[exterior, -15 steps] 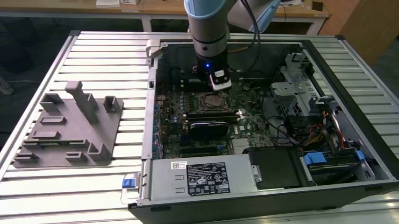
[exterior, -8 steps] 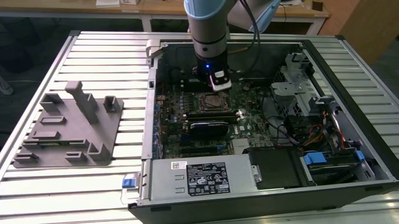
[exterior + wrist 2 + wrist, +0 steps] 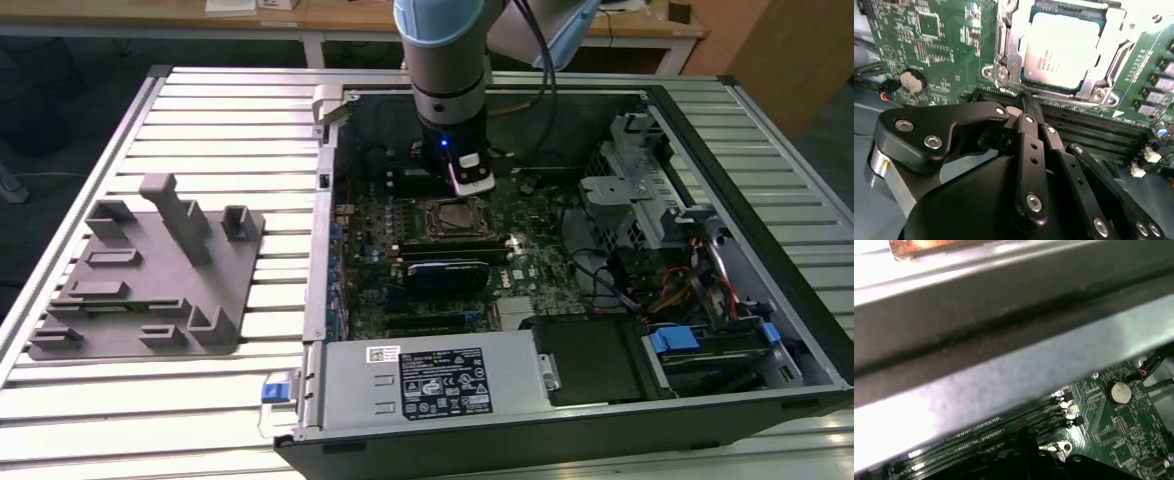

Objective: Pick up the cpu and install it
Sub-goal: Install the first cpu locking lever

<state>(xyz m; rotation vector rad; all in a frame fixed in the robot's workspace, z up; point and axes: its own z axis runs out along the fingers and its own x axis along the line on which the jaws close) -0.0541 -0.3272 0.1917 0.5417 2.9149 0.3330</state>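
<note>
The cpu (image 3: 1061, 47), a flat square chip with a silvery top plate, lies inside the metal-framed socket (image 3: 1004, 55) on the green motherboard (image 3: 939, 45). In the exterior view the cpu (image 3: 451, 213) sits in the socket near the middle of the open computer case. My gripper (image 3: 1025, 99) hangs just beside the socket, over the black memory slots (image 3: 1089, 135). Its fingers are shut together with nothing between them, and they do not touch the cpu. The exterior view shows the gripper (image 3: 470, 183) just behind the socket, under the arm.
A grey plastic fixture block (image 3: 147, 275) stands on the slatted table at the exterior view's left. The case wall (image 3: 1004, 340) runs close by the gripper. A coin battery (image 3: 1119, 392), cables (image 3: 641, 280) and a drive bay (image 3: 594, 365) crowd the case.
</note>
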